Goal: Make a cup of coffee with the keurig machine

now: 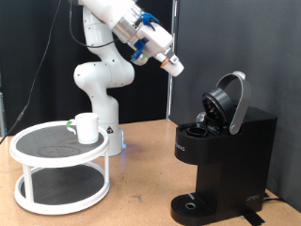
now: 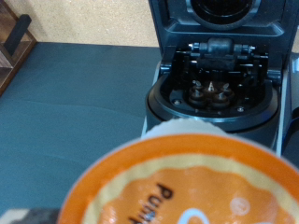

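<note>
The keurig machine (image 1: pixel 226 151) stands on the table at the exterior view's right, with its lid (image 1: pixel 233 99) hinged up. In the wrist view its open pod chamber (image 2: pixel 217 89) shows empty, with the needles visible. My gripper (image 1: pixel 173 65) is high in the air, up and to the left of the open lid, and is shut on a small pod. The pod's orange printed top (image 2: pixel 187 187) fills the near part of the wrist view. The white cup (image 1: pixel 87 127) stands on a round stand at the exterior view's left, far from the gripper.
The white two-tier round stand (image 1: pixel 28 151) with dark shelves takes up the table's left side. The robot's white base (image 1: pixel 103 113) rises just behind it. Bare wooden table (image 1: pixel 141 188) lies between the stand and the machine.
</note>
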